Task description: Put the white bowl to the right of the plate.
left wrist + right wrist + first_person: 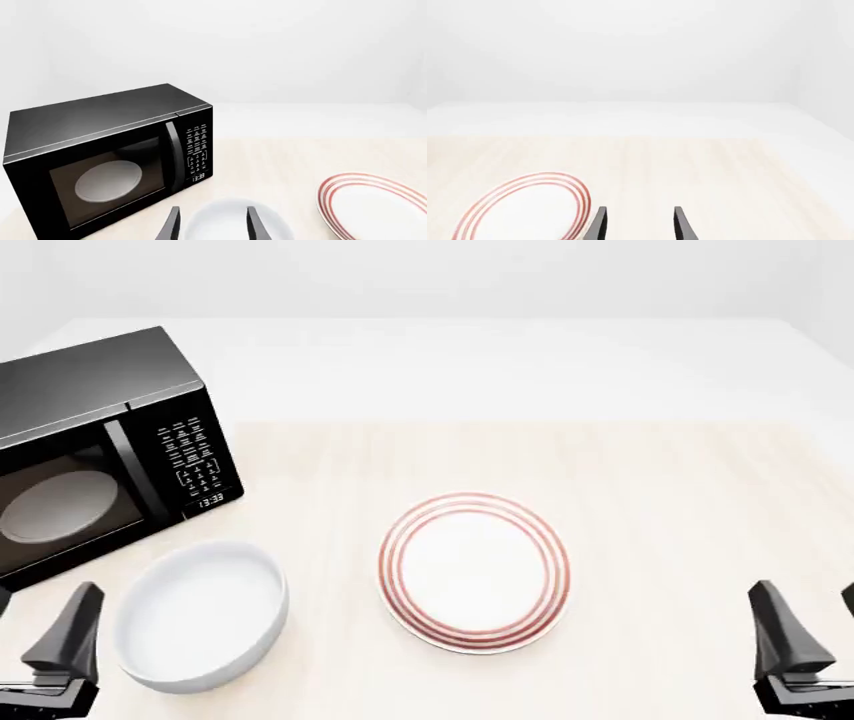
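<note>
The white bowl sits on the table's front left, just left of the plate, a flat white disc with red rings. My left gripper hangs open and holds nothing, at the bowl's left near the front edge. In the left wrist view the bowl shows between and beyond the spread fingers of the left gripper, with the plate off to one side. My right gripper stands open and holds nothing at the front right, well apart from the plate. The right wrist view shows the right gripper beside the plate.
A black microwave with a closed door stands at the left, right behind the bowl; it also shows in the left wrist view. Bare light wood tabletop lies to the right of the plate.
</note>
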You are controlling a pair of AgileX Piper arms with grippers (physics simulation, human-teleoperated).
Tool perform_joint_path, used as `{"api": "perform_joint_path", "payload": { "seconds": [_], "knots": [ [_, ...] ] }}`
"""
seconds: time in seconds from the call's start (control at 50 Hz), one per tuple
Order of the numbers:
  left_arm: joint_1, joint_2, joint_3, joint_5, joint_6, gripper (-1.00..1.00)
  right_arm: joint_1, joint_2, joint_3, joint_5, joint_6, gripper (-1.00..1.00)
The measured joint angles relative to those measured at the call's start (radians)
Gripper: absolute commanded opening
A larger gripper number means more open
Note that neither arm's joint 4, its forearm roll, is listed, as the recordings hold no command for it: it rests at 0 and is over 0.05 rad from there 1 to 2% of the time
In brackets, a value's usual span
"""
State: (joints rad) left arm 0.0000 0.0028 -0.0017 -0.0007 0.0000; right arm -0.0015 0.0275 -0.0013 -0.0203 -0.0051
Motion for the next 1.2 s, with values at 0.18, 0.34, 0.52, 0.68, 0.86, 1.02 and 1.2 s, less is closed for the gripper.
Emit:
{"api": "perform_joint_path", "payload": {
  "seconds": [0.18,0.34,0.52,0.68,0.86,1.02,1.2],
  "knots": [
    [0.0,0.003,-0.002,-0.001,0.0,1.0,0.003,0.018,0.0,-0.008,-0.019,1.0],
    [0.0,0.004,-0.002,-0.001,0.0,1.0,0.02,0.087,-0.003,-0.056,-0.055,1.0],
    [0.0,0.004,-0.002,-0.001,0.0,1.0,0.079,0.264,-0.057,-0.155,-0.094,1.0],
    [0.0,0.004,-0.003,-0.001,0.0,1.0,0.156,0.487,-0.141,-0.262,-0.105,1.0],
    [0.0,0.004,-0.003,-0.001,0.0,1.0,0.259,0.75,-0.288,-0.338,-0.109,1.0],
    [0.0,0.004,-0.003,-0.001,0.0,1.0,0.346,0.95,-0.44,-0.355,-0.123,1.0],
    [0.0,0.004,-0.003,-0.001,0.0,1.0,0.431,1.12,-0.612,-0.326,-0.118,1.0]
  ]
}}
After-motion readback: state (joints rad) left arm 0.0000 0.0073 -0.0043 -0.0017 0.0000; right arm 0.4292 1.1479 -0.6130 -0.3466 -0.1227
